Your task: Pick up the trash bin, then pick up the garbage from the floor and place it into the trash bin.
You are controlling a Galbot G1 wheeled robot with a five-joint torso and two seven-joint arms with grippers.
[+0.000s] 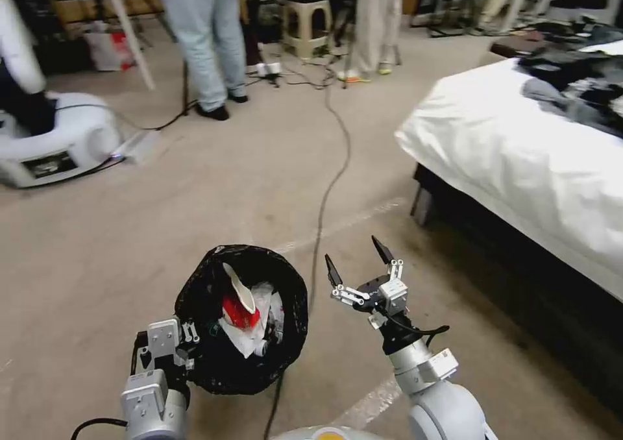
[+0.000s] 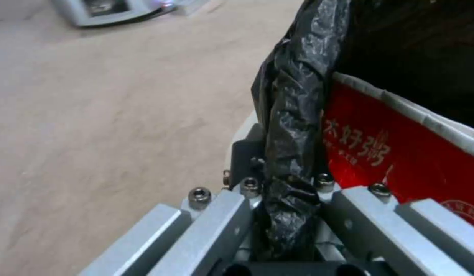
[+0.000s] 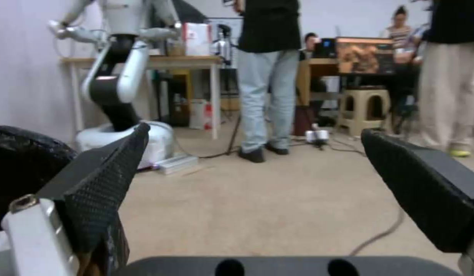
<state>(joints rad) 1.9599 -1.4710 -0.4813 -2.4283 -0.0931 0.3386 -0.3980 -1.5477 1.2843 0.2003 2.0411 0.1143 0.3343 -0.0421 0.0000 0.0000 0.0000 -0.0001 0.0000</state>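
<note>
One trash bin (image 1: 241, 320) — two grippers, left gripper (image 1: 188, 349) clamping it.

1. a bed (image 1: 519, 161) with a white cover stands at the right, dark clothes (image 1: 577, 80) piled on it.
2. a black cable (image 1: 331, 180) runs across the beige floor (image 1: 214, 193) toward the far end of the room.
3. a second robot's white base (image 1: 55, 145) sits at the left, near a desk (image 3: 186, 61).
4. a beige stool (image 1: 305, 24) stands at the back, beyond the cable.
5. a person in light jeans (image 1: 207, 44) stands near the desk.
</note>
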